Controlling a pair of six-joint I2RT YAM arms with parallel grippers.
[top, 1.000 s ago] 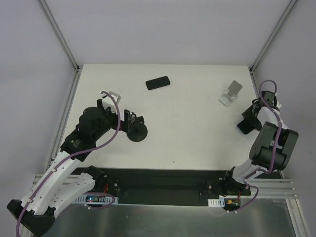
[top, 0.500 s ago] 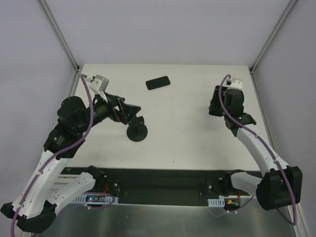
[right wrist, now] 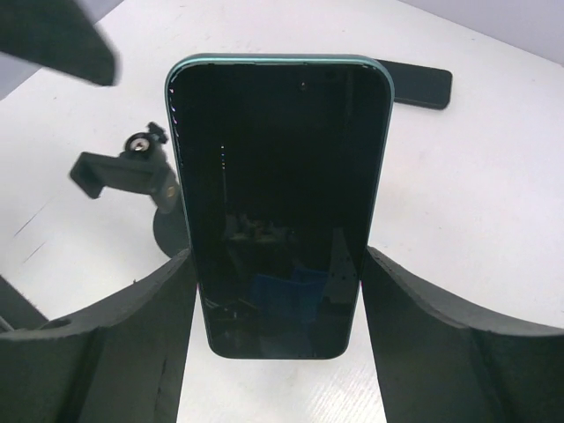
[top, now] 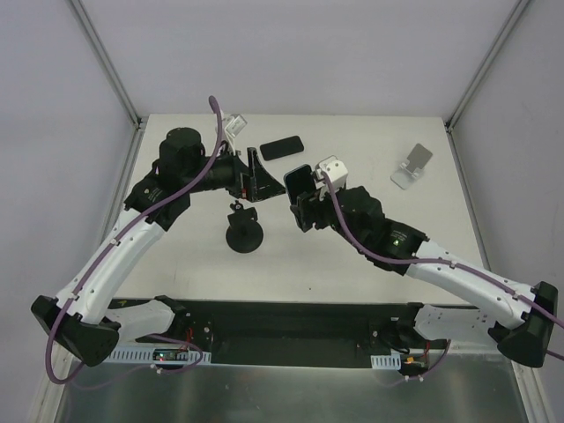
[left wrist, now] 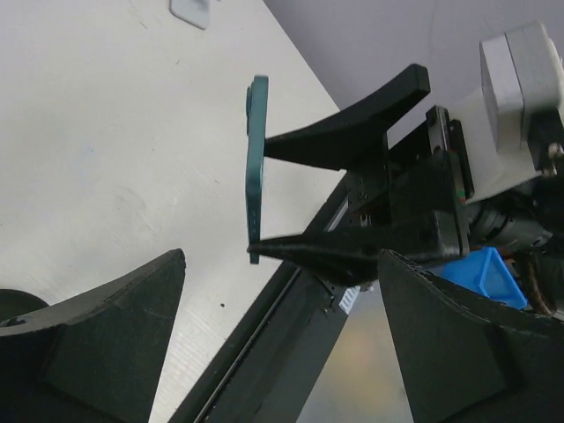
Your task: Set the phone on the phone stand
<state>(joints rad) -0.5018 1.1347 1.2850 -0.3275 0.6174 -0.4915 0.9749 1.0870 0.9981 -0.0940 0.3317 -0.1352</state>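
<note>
Presently, reading left to right across the top view.

- The left gripper (top: 267, 178) has its jaws spread wide, with nothing between its fingers (left wrist: 106, 326). It hangs above the table (top: 352, 256), aimed rightward at the thin edge of the held phone.
- Just nearside of it, the black clamp holder (top: 244, 234) stands on a round disc base, its clamp empty.
- The black phone (top: 282, 147) lies flat toward the far edge, long axis roughly left-right, and neither arm touches it.
- The teal-edged phone (right wrist: 280, 203) is in the air near table centre. It is upright, long axis near vertical, with its glossy face toward the right wrist camera.
- The right gripper (right wrist: 275, 257) is clamped on that phone's lower end, one finger on each long edge.
- The silver phone stand (top: 412, 166) sits far right on the table, back plate tilted and bare, well apart from both grippers.

Judgement: two phones are in view (the task sentence does not say which one it means), and I take the held one as the phone being placed.

Key relation: the stand lies to the right of the right jaws, and the right arm is the nearer one. The phone probably needs leaning back to match the plate. The fingers flank its lower end, which may get in the way of seating it.

Markings: no brand, label or writing is legible on either phone, the stand or the holder.
</note>
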